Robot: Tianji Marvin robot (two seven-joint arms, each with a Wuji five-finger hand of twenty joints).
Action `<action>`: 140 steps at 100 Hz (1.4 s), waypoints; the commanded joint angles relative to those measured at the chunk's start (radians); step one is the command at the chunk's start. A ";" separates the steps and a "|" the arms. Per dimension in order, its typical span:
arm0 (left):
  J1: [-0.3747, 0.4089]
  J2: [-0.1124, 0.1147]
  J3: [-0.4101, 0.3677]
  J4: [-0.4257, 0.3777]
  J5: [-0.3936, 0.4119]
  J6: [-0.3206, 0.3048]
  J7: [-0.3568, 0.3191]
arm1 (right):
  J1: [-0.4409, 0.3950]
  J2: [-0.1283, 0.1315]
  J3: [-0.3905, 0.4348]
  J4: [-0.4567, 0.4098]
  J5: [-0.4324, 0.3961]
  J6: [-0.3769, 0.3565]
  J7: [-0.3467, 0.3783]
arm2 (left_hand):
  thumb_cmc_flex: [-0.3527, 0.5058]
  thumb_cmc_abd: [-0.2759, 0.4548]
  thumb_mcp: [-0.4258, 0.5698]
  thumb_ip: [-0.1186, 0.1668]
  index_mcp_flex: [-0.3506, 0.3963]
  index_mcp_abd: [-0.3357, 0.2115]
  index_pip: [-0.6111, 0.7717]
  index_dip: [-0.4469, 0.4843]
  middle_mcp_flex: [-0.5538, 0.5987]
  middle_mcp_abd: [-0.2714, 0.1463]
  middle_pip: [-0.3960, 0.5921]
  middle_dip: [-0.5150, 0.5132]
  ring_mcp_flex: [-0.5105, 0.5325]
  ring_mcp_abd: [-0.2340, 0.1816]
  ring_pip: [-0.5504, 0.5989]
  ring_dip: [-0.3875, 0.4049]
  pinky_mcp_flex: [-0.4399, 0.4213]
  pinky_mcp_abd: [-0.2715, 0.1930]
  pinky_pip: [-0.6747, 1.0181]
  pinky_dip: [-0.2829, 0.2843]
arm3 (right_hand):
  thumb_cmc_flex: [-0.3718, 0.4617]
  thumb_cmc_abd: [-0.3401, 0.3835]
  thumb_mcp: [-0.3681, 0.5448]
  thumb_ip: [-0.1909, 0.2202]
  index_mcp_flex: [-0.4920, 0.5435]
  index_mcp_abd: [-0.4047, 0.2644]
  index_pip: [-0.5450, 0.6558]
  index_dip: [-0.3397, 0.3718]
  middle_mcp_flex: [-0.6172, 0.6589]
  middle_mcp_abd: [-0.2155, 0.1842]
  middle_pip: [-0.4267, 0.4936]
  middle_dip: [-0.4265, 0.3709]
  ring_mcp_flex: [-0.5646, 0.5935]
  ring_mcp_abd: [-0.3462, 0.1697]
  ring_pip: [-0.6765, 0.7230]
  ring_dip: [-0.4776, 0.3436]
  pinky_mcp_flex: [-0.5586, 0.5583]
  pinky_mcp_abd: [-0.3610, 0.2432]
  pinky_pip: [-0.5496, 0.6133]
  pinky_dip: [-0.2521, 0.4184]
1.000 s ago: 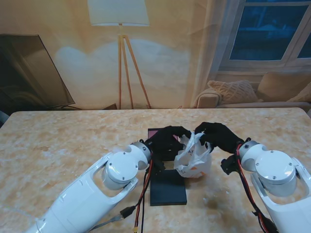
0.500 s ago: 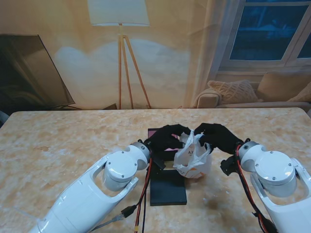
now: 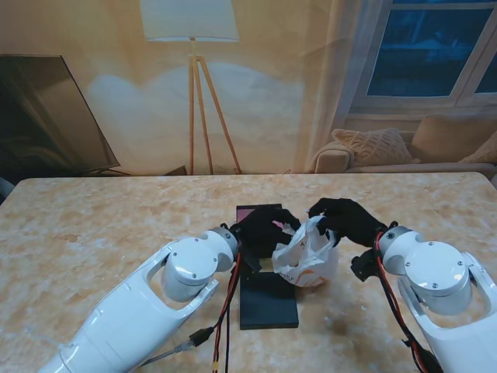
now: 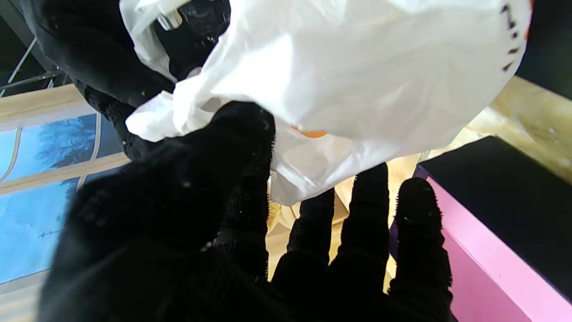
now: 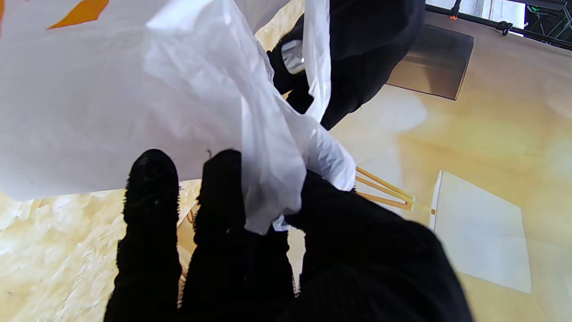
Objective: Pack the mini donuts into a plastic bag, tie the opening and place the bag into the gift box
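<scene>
A white plastic bag (image 3: 307, 258) with orange print sits on the table between my two black-gloved hands, its bulging body hiding the donuts. My left hand (image 3: 262, 228) is part open beside the bag's mouth. My right hand (image 3: 346, 218) grips one bag handle (image 5: 286, 179), which runs up from the bag (image 5: 89, 89). The bag (image 4: 371, 76) fills most of the left wrist view. The gift box (image 3: 258, 211) with a pink inside lies under my left hand, and its black lid (image 3: 269, 300) lies nearer to me.
The marble table's top (image 3: 93, 225) spreads wide on both sides of the bag. The box wall (image 4: 473, 264) shows pink beside my left fingers. Red and black cables (image 3: 229, 311) hang along my left forearm beside the lid.
My left hand has dropped slightly and my right hand has stayed still over the bag. The bag has sunk and spread a little toward my left hand.
</scene>
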 commanded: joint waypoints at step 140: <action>-0.003 0.031 -0.043 0.030 -0.103 -0.044 -0.143 | -0.026 -0.005 0.001 -0.024 -0.113 -0.038 -0.024 | 0.020 0.142 -0.187 0.007 0.024 -0.021 0.014 -0.002 0.010 0.002 -0.085 -0.055 -0.111 0.028 -0.136 -0.105 -0.077 0.015 -0.114 -0.019 | 0.015 -0.063 -0.172 -0.121 0.082 0.118 0.039 -0.340 0.230 -0.064 -0.037 -0.215 0.212 0.004 -0.139 -0.082 0.154 -0.052 0.046 -0.012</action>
